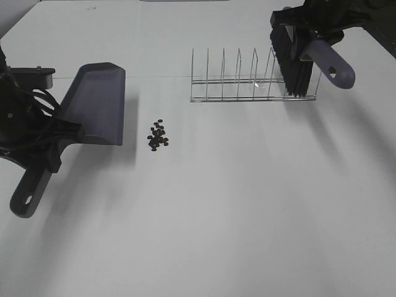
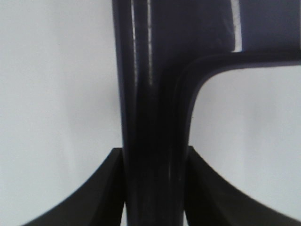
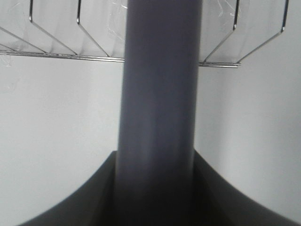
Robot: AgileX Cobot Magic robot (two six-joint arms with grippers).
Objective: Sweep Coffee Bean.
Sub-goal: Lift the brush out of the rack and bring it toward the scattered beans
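Risk of scattering tiny dark oval coffee beans (image 1: 158,136), smooth and apt to roll on slick white desk (image 1: 247,204), if swept hard. Found clustered just beside lip of grey-purple moulded plastic dustpan (image 1: 98,102). Risk of snagging stiff black-bristled brush (image 1: 289,62) on thin wire rack (image 1: 238,86). Noted left gripper (image 2: 155,150) with jaws clenched on dustpan handle, right gripper (image 3: 154,153) likewise on brush handle.

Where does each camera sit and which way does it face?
Exterior high: mounted high, facing down on table, coffee bean pile, left hand, right hand.
Left wrist: on left arm, facing dustpan handle in left hand.
Right wrist: on right arm, facing brush handle in right hand, wire rack beyond.
Shared: brush and wire rack, exterior high and right wrist.
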